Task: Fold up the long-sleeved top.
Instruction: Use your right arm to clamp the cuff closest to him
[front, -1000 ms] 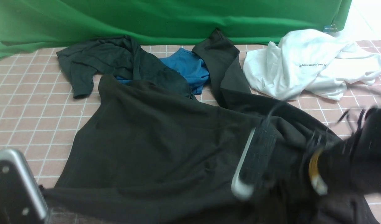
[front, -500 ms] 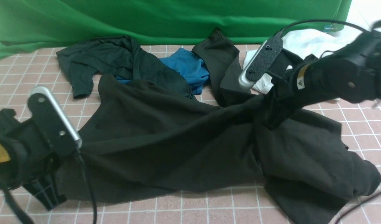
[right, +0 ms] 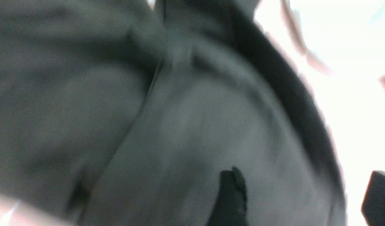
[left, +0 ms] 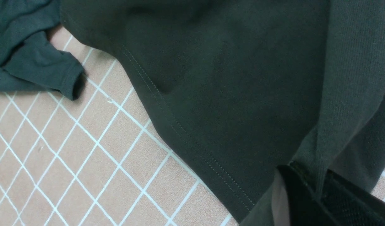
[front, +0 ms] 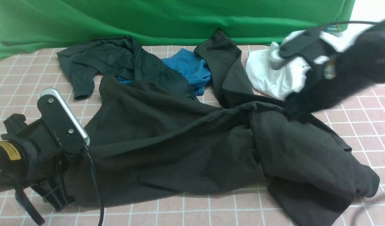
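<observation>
Sprawling over the middle of the checked desk (front: 29, 103), the long-sleeved top (front: 186, 141) lies rumpled and only partly flat. Its body reaches from about eight o'clock across to a bunched heap at four o'clock. One sleeve (front: 225, 62) runs up toward twelve o'clock, where its end meets the green backdrop (front: 180, 18).

At eight o'clock the left tool (front: 59, 191) is held up at the garment's near edge. The left wrist view shows its fingers (left: 293, 194) drawn together on a fold of the dark knit, beside the stitched hem.

At two o'clock the right tool (front: 297, 110) is blurred and hangs just over the top's upper ridge. In the right wrist view its two fingertips (right: 231, 194) stand well apart, with cloth beyond them and nothing pinched between.

Behind the top, a greenish-black short-sleeved shirt (front: 98, 59) lies at eleven o'clock. A blue garment (front: 189, 67) peeks out near twelve o'clock, between that shirt and the sleeve. A white tee (front: 274, 75) with small print is crumpled at one o'clock, partly hidden by the right arm.
</observation>
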Robot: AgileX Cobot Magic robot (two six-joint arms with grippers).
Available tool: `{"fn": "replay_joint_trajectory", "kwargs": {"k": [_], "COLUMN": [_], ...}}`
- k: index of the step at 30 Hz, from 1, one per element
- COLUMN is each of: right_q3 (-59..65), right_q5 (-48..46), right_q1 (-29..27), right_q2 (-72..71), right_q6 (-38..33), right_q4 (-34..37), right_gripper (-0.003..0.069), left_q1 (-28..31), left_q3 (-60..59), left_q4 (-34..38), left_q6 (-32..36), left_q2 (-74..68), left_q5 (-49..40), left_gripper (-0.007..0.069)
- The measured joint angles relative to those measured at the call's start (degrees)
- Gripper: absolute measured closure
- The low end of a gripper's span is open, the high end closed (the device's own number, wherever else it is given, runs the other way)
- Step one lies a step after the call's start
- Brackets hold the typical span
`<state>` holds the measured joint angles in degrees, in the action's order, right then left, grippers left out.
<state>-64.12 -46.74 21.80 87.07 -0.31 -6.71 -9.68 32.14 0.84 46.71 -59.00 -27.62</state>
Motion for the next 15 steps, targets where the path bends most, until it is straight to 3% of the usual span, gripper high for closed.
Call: {"fn": "replay_joint_trajectory", "kwargs": {"k": [3,5,6,8,15], "right_q3": [9.94,14.15,18.78,24.45,29.69], "right_q5": [-3.29,-3.19,-1.62,2.21,14.09], "right_q1": [-0.07,0.00,0.77,3.48,11.49], "right_q2": [-8.52,-11.16,-13.55,-14.45,-6.92], "right_q6": [2.49,2.21,-0.10,-4.00,-6.68], "right_q4": [7.30,11.23,16.11,19.42,16.59], "right_gripper": [0.0203,0.0201,0.0185,0.0155,0.0131], "left_q1": [0.00,0.00,0.00,0.00,0.00], "left_q3": [0.00,0.00,0.00,0.00,0.00], "left_q4": [0.38,0.50,0.50,0.50,0.50], "left_q6": [0.00,0.00,0.00,0.00,0.00], "left_q2": [0.00,0.00,0.00,0.00,0.00], "left_q5": [0.35,0.43,0.46,0.61,1.04], "left_gripper": [0.0589,0.0589,0.0589,0.0589,0.0589]}}
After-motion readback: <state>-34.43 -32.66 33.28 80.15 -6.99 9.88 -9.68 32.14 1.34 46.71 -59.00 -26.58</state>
